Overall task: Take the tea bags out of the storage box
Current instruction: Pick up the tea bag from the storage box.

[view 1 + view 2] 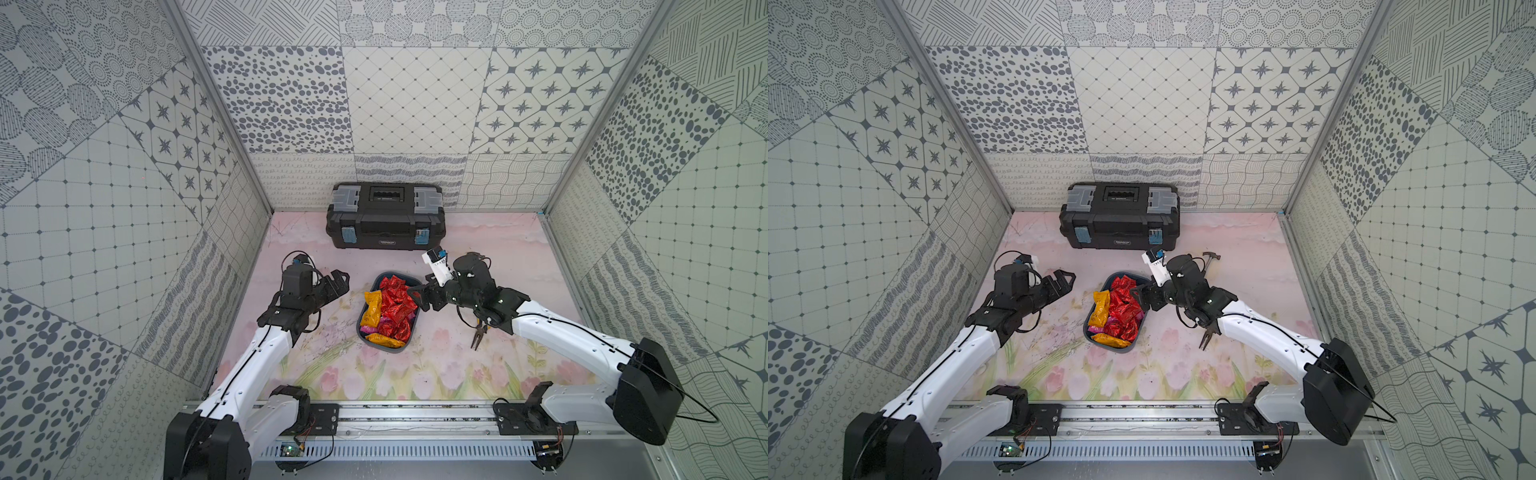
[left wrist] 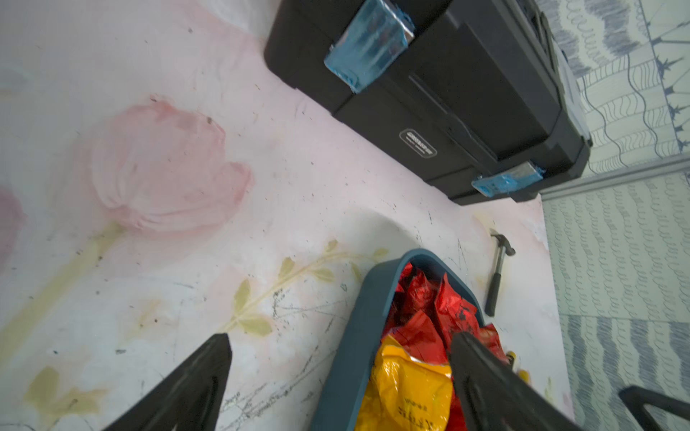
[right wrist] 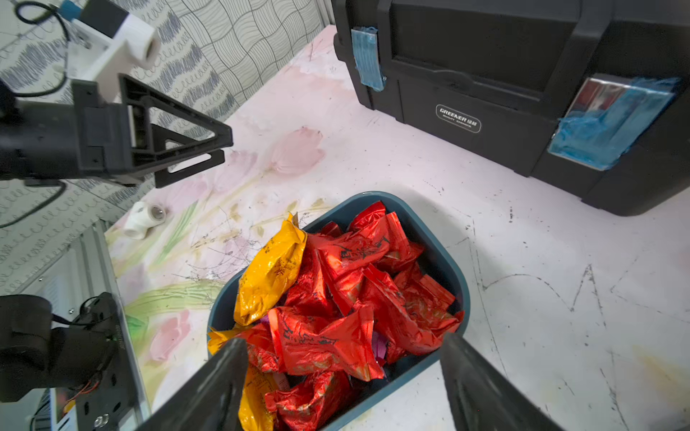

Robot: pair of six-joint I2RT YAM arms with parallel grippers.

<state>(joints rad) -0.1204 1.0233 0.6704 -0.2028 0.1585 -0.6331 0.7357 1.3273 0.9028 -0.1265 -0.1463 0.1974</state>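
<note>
- Where the bench (image 1: 490,249) showed bare, it was a pale pink sheet painted with tulips and scuffed with dark marks, walled on three sides by grey-and-white patterned panels, with a metal rail along the near edge.
- At the far wall stood a black toolbox (image 1: 385,216) with blue latches, lid down.
- On the robot's right side of the bench lay a small hammer (image 1: 1209,258), partly hidden by the right arm, and a pair of pliers (image 1: 478,336) with only the dark nose clear of the arm; a white pipe fitting (image 3: 143,220) lay on the left side.
- Both arms reached in from the rail, bent towards the middle of the bench.
- The left gripper (image 1: 337,283) hung above the bench beside the storage box (image 1: 362,328), jaws spread and holding nothing.
- The right gripper (image 1: 422,296) tilted down over the far right rim of the box, jaws apart and empty, with the sachets seen between its fingers in the right wrist view.
- The storage box stood near the middle of the bench, between the two grippers, heaped with tea bags (image 1: 395,309): mostly red foil, orange-yellow ones along the left and near sides, a little pink showing beneath.
- No sachet lay outside the box.
</note>
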